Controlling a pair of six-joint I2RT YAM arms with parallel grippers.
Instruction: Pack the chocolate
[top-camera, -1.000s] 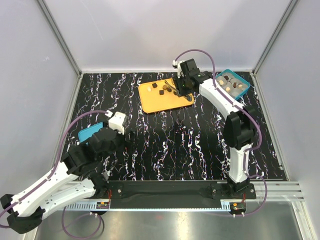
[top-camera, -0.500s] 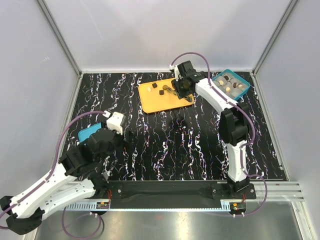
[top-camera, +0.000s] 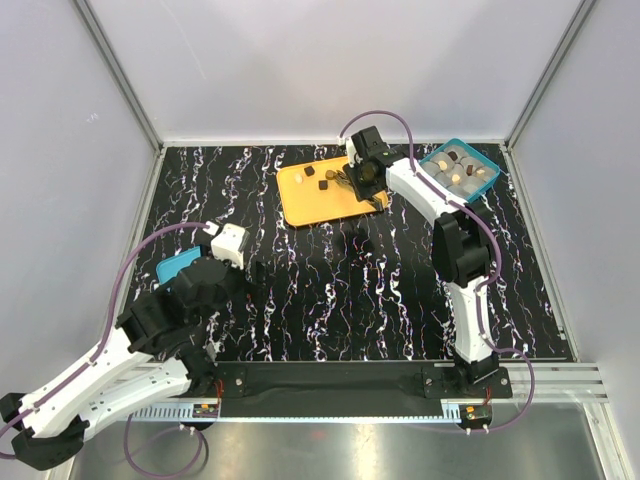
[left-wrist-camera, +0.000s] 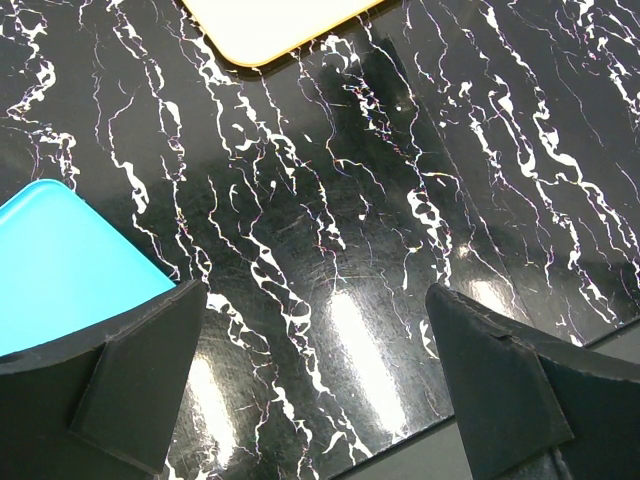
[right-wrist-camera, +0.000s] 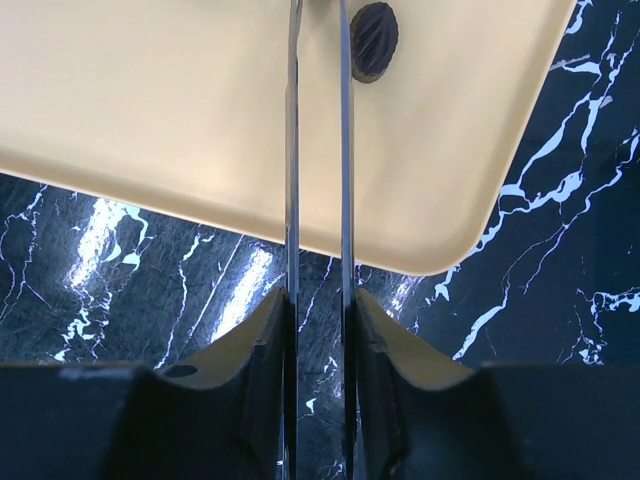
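Counter (top-camera: 330, 290): black, veined white like marble.

Orange tray (top-camera: 300, 205): lies flat at the far middle of the counter. It carries loose chocolate (top-camera: 308, 171), a few dark lumps well apart from one another.

Ribbed oval (right-wrist-camera: 373, 40): dark chocolate on the tray, just beside the right blade of the right claw.

Teal box (top-camera: 487, 172): sits at the far right, near the tray. Brown and cream chocolate sits in its cups.

Right claw (right-wrist-camera: 318, 12): hangs low over the tray with its thin blades parallel and a narrow gap between them. The tips run out of view, so I cannot tell whether they pinch anything.

Left claw (left-wrist-camera: 315, 295): spread wide above the counter at the near left.

Teal panel (left-wrist-camera: 60, 260): lies flat by the left claw's left finger.
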